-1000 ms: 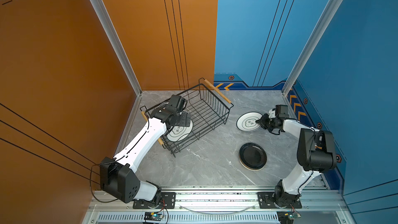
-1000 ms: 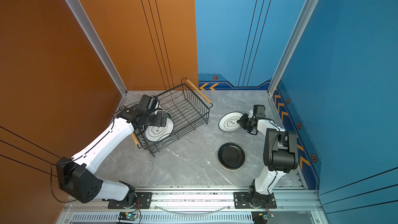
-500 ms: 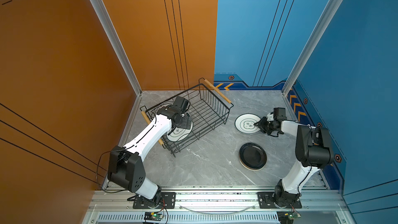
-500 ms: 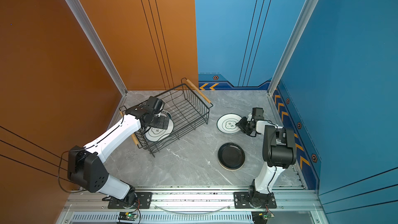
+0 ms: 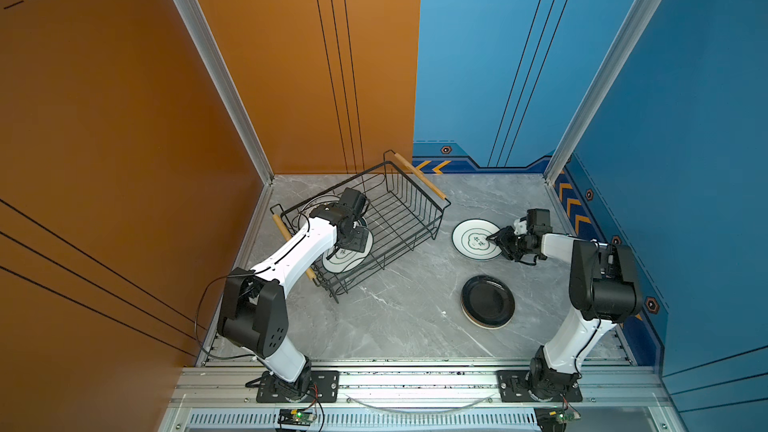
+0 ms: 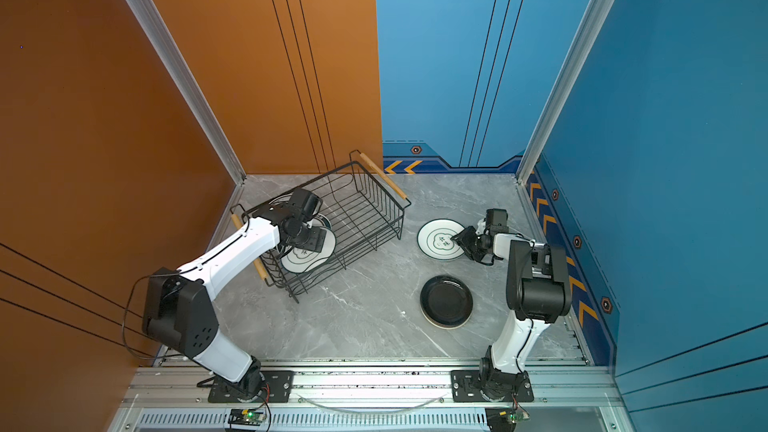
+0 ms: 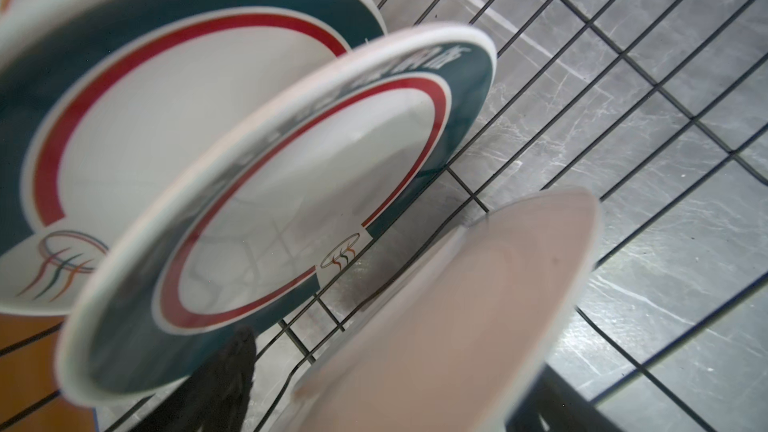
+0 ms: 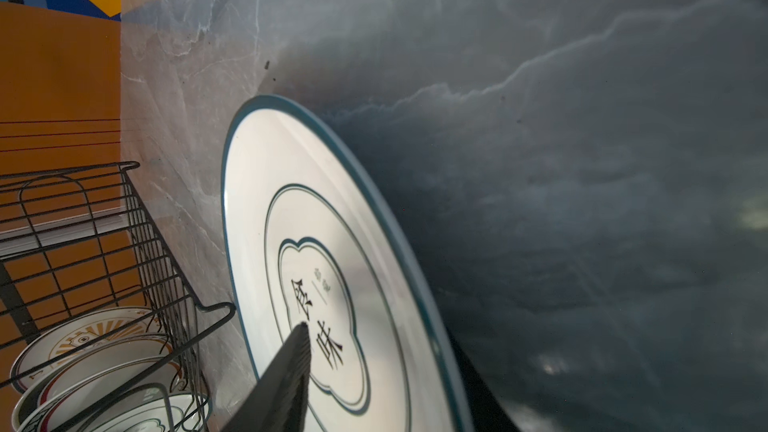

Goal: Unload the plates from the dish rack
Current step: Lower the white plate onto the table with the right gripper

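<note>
Dish rack | marble table | orange wall, blue wall | left pincer, right pincer spread

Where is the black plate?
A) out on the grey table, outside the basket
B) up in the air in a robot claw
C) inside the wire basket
A: the black plate sits flat out on the grey table, in the open and apart from the wire basket.
</note>
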Motion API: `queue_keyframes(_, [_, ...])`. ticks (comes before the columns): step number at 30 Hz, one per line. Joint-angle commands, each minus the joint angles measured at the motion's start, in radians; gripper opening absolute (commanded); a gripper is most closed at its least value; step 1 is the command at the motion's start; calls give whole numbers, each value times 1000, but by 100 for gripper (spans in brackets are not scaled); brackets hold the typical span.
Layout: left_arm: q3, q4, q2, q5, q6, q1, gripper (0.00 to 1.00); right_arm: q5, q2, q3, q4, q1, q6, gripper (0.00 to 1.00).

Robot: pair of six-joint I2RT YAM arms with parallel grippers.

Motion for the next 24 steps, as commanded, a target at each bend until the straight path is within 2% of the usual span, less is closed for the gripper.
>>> queue_keyframes(1, [14,-16,8,-9,14,13,80,30,33,-32,-19,0,-5,52])
queue_keyframes(5, [16,-16,17,2,9,19,72,39,31,-32,-25,0,-5,60])
queue_keyframes(12, [1,-18,18,-6,11,27,57,61,18,-33,-43,0,-5,68])
queue_keyframes(24, [-4,-18,32,-4,11,27,37,73,-22,-55,-59,-7,-11,69])
